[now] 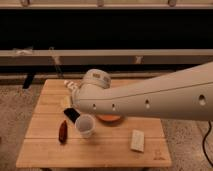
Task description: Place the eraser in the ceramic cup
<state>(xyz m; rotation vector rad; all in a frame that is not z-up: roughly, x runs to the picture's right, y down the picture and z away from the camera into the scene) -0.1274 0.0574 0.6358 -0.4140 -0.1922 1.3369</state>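
The white ceramic cup [85, 125] stands upright on the wooden table [45, 150], left of centre. The black eraser [71, 115] shows just up and left of the cup, close to its rim and under the gripper's end. My gripper [68, 99] is at the end of the big white arm that reaches in from the right. It sits over the table's left part, above the eraser. Whether the eraser is held or lies on the table cannot be told.
A dark red elongated object [63, 131] lies left of the cup. A flat orange dish [111, 119] sits right of the cup, partly under the arm. A pale cream block [137, 140] lies at the front right. A dark wall with rails runs behind the table.
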